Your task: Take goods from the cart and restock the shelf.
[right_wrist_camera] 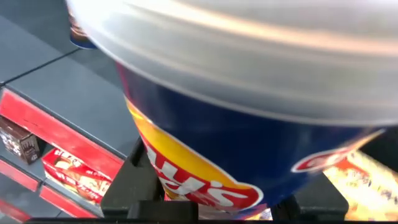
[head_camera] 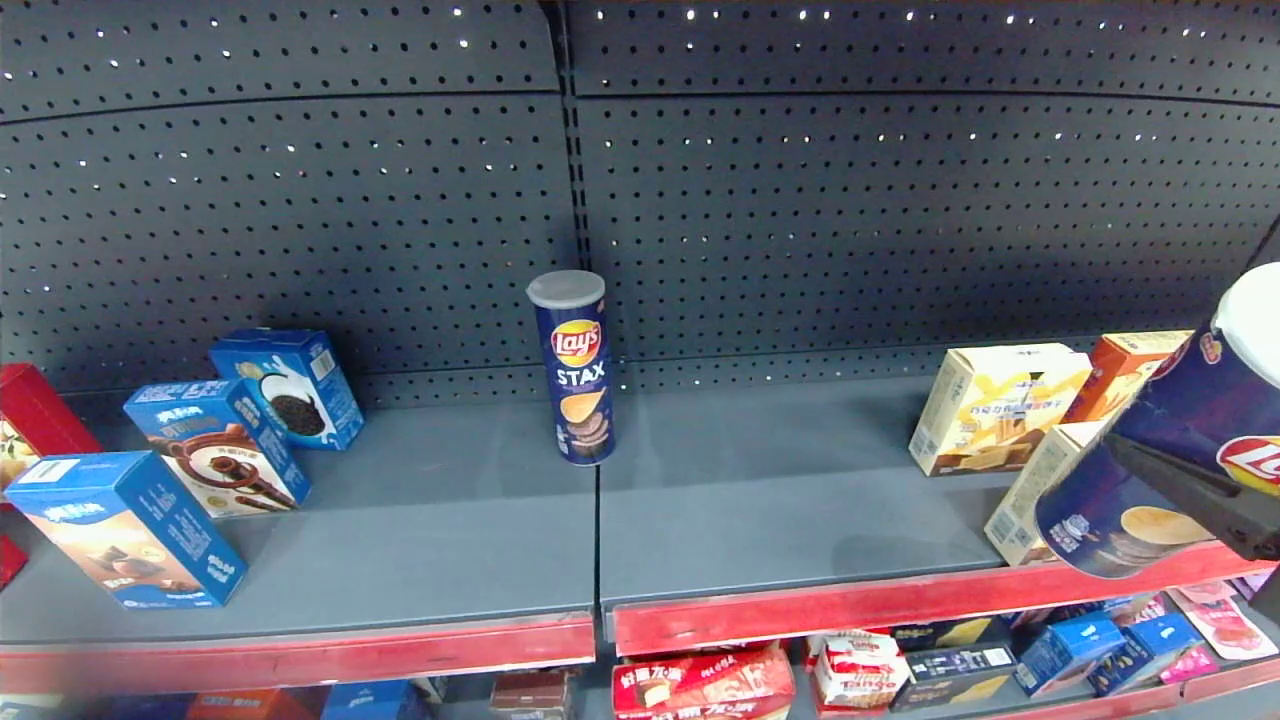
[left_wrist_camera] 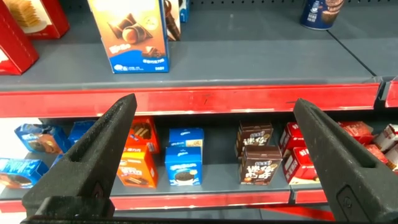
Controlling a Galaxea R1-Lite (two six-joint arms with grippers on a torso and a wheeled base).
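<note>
The step in hand is judged to be the carrying-in of one item for placement. A dark blue cylindrical cardboard crisp can with a white plastic lid (head_camera: 1190,405) is held by the right gripper (head_camera: 1190,485), whose black fingers (head_camera: 1230,510) are closed against the can's sides. The can is tilted, with its lid raised towards the right and its base lowered towards the red front lip of the grey metal shelf (head_camera: 780,500). It is carried at the shelf's right end, just in front of the cream and orange cardboard boxes (head_camera: 990,405). Whether it touches them cannot be told.

A second dark blue crisp can with a grey lid (head_camera: 572,365) is stood upright at the back of the shelf, near its middle. Blue cardboard biscuit boxes (head_camera: 130,525) are grouped at the left end.

The left gripper (left_wrist_camera: 214,155) is held low before the shelf front, its fingers (left_wrist_camera: 93,165) spread wide with nothing between them.

For the next move, the held can should be brought upright and carried inward over the bare stretch between the standing can and the cream boxes. It should be lowered until its base is seated flat, and only then released. Clearance from the boxes should be kept so that none is knocked.
</note>
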